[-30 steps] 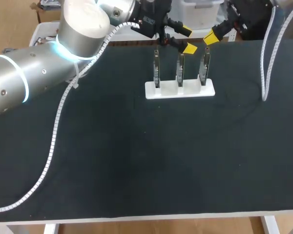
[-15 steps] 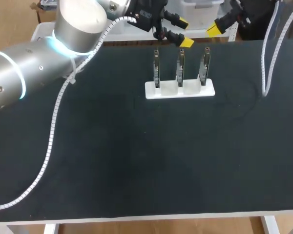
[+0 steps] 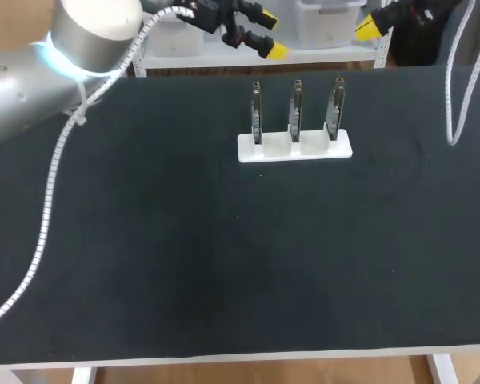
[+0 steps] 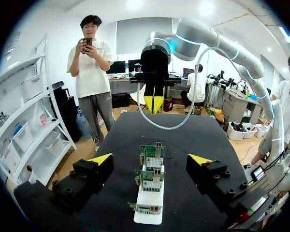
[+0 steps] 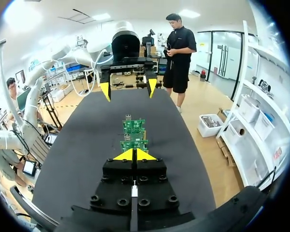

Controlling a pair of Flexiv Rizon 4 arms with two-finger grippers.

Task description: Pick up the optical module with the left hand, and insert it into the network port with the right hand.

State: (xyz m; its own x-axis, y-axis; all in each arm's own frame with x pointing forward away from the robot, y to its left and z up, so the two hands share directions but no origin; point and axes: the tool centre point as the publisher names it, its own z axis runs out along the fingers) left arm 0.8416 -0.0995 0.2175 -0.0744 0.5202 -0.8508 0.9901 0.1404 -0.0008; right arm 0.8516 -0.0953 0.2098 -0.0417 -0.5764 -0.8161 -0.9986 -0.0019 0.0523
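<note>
White holder [image 3: 277, 147] with three upright boards [image 3: 296, 108] (green); left jaws wide apart; right jaws together

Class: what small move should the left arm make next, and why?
Probably lower the left gripper toward the modules: it is open and empty over the far edge of the table, and all three stand upright, untouched, in the white holder.

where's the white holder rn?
Head view: white holder at the far middle of the table, three boards upright in it, left gripper and right gripper beyond it.
</note>
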